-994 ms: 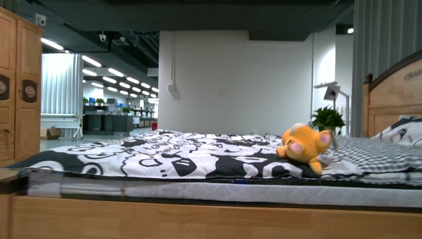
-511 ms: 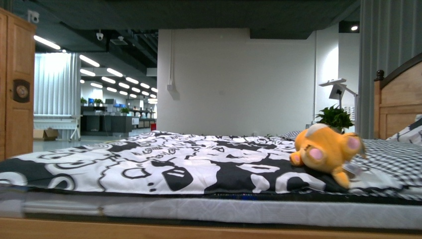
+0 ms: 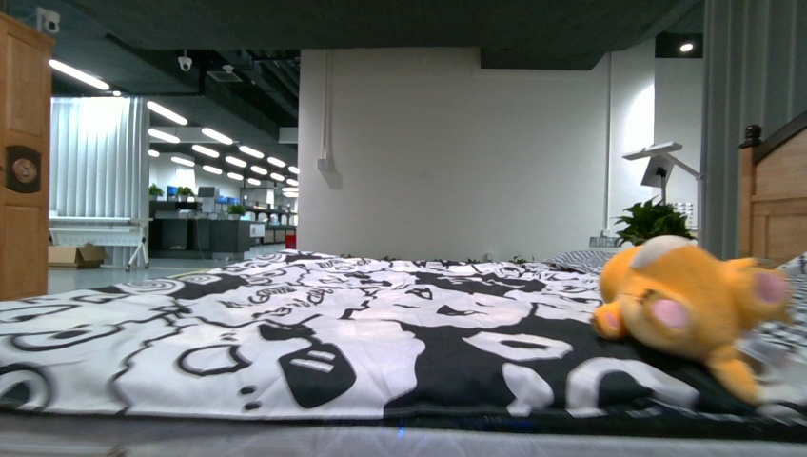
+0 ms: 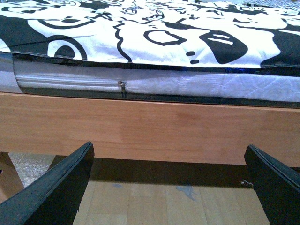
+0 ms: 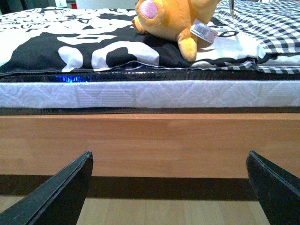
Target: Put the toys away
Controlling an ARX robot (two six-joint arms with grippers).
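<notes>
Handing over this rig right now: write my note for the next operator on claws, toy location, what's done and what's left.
Open and empty: left claw, low before the bed frame; right claw, below mattress level, facing the plush toy.
The plush toy lies on the black-and-white quilt, beside checked bedding.
Done: nothing grasped.
Left: raise right claw, grasp toy, put it away.

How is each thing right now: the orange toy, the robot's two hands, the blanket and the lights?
Orange plush toy: lying on the blanket, nothing holding it.
Left gripper: open, empty, low in front of the wooden bed frame.
Right gripper: open, empty, low in front of the bed frame.
Blanket: spread out over the mattress.
Ceiling lights: on.
</notes>
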